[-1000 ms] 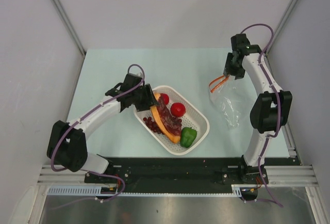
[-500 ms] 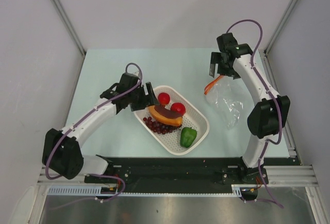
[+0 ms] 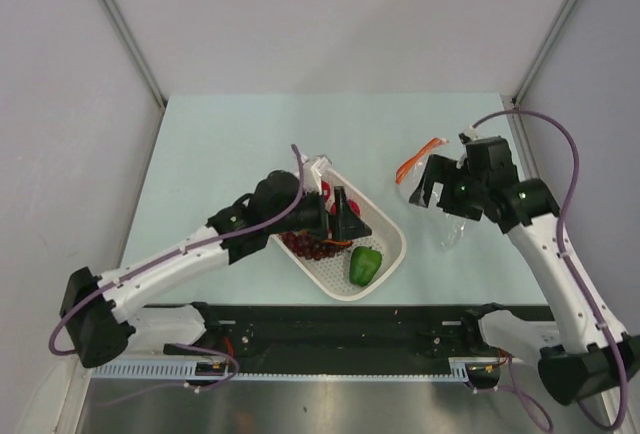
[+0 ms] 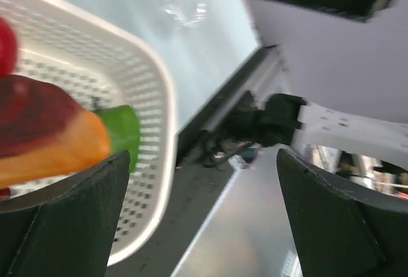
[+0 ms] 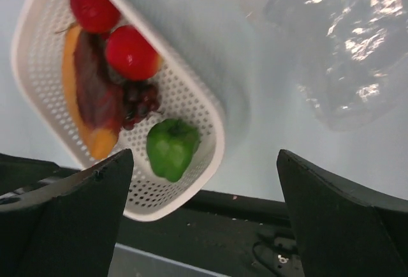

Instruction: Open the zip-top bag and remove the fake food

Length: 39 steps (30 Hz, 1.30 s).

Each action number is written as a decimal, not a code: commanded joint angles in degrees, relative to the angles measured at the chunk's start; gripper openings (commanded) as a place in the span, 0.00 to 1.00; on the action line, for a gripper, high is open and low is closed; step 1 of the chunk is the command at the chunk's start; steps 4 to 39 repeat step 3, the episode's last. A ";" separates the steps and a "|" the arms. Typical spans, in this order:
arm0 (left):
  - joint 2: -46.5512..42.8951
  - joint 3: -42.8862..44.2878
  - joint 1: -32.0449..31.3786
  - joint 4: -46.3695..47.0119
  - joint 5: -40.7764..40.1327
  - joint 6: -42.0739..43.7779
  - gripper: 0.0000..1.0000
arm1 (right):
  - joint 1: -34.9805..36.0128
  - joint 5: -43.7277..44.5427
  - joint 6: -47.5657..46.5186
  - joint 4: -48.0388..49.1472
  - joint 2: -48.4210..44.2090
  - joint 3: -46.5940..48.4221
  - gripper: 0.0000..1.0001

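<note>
The zip-top bag (image 3: 447,216) lies flat and clear on the table at the right, its orange zipper strip (image 3: 417,160) at the far end. It also shows in the right wrist view (image 5: 347,47). The fake food is in the white basket (image 3: 392,247): green pepper (image 3: 365,265), grape bunch (image 3: 308,246), two red fruits (image 5: 130,52), orange and purple piece (image 5: 89,101). My left gripper (image 3: 349,220) hangs open and empty above the basket's middle. My right gripper (image 3: 430,188) hangs open and empty above the bag's left edge.
The basket (image 5: 217,138) stands between the arms, close to the table's near edge. The black base rail (image 3: 340,326) runs along that edge. Grey walls close the table in at the left, back and right.
My left gripper has moved right, from the basket's left rim to above its middle. My right arm has swung from the far end of the bag back toward me. The bag lies still.
</note>
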 commanded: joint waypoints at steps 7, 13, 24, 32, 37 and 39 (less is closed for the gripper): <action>-15.81 -17.95 -2.53 31.80 2.43 -16.55 1.00 | 0.41 -15.18 5.78 9.12 -12.99 -7.89 1.00; -15.81 -17.95 -2.53 31.80 2.43 -16.55 1.00 | 0.41 -15.18 5.78 9.12 -12.99 -7.89 1.00; -15.81 -17.95 -2.53 31.80 2.43 -16.55 1.00 | 0.41 -15.18 5.78 9.12 -12.99 -7.89 1.00; -15.81 -17.95 -2.53 31.80 2.43 -16.55 1.00 | 0.41 -15.18 5.78 9.12 -12.99 -7.89 1.00; -15.81 -17.95 -2.53 31.80 2.43 -16.55 1.00 | 0.41 -15.18 5.78 9.12 -12.99 -7.89 1.00; -15.81 -17.95 -2.53 31.80 2.43 -16.55 1.00 | 0.41 -15.18 5.78 9.12 -12.99 -7.89 1.00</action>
